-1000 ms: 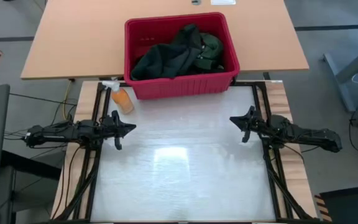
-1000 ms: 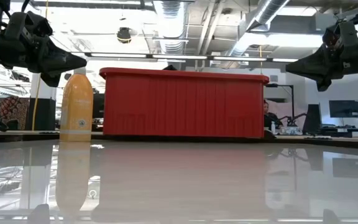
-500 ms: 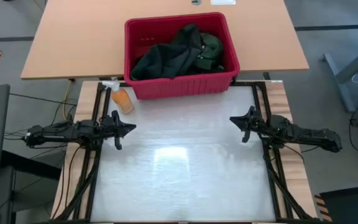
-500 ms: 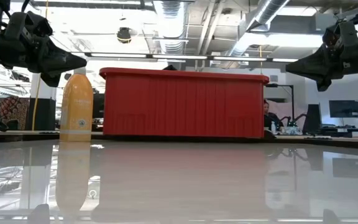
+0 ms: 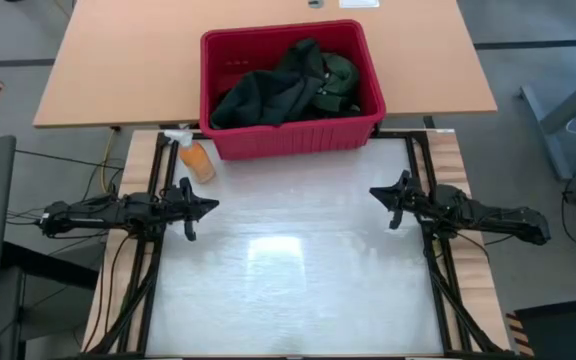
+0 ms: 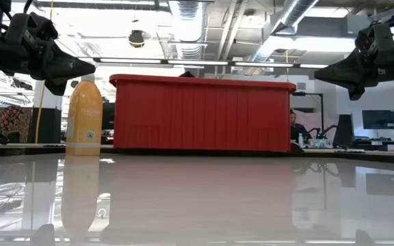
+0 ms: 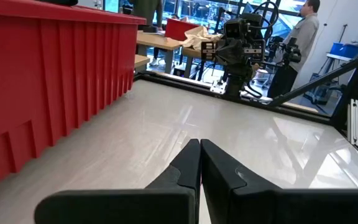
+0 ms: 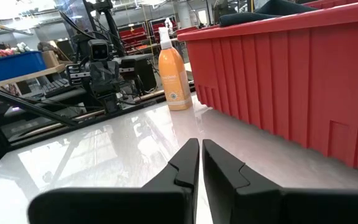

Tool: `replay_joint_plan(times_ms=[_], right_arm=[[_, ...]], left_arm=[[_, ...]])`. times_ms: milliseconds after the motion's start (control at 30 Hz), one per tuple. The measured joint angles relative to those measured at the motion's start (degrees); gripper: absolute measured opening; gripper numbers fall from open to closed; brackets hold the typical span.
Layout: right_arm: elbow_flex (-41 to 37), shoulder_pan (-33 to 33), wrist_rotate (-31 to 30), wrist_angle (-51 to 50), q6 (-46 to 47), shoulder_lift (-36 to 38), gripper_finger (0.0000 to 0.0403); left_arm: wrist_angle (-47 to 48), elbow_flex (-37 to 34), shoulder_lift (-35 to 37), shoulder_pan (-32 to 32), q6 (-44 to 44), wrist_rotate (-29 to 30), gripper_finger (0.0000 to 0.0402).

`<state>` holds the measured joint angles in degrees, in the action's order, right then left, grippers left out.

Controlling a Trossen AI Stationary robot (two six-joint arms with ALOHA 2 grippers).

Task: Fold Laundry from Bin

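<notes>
High view is showing me both arms waiting low over the glossy white table (image 5: 288,290), so I am starting from the near side. I am seeing the left gripper (image 5: 206,208) at the left edge with its fingers pressed together and holding nothing, and the right gripper (image 5: 378,194) at the right edge with its fingers also together, only a thin slit between them, and empty too. Each one is pointing inward across the bare middle of the table. Going farther, the orange spray bottle (image 5: 196,158) is standing upright just beside the near left corner of the bin (image 5: 363,130), and behind it the bin is sitting at the far edge of the white surface. The laundry (image 5: 283,85) is lying inside the bin, in a loose heap leaning toward the right side. I am judging that no step of folding is begun. I am worrying that the left arm, reaching to the bin, is knocking over the bottle, because it is so close to that corner. The bin is hard red plastic with ribbed walls and a thick rim; the clothes are soft, dark and tangled, so one pinch is maybe lifting several pieces together. The shiny table is probably slippery for cloth.
</notes>
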<state>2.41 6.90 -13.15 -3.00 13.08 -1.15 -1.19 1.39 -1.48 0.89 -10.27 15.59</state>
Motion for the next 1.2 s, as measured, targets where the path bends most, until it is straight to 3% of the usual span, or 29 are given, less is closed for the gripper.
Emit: replay_joint_plan(times_ms=[367, 800, 1200], right_arm=[[0.0, 0.0, 0.0, 0.0, 0.0, 0.0, 0.0049], [0.0, 0.0, 0.0, 0.0, 0.0, 0.0, 0.0049], [0.0, 0.5, -1.4, 0.1, 0.0, 0.0, 0.0049]], left_arm=[[0.0, 0.0, 0.0, 0.0, -1.6, 0.0, 0.0], [0.3, 0.0, 0.0, 0.1, -38.8, -3.2, 0.0], [0.3, 0.0, 0.0, 1.2, -45.8, -4.5, 0.0]])
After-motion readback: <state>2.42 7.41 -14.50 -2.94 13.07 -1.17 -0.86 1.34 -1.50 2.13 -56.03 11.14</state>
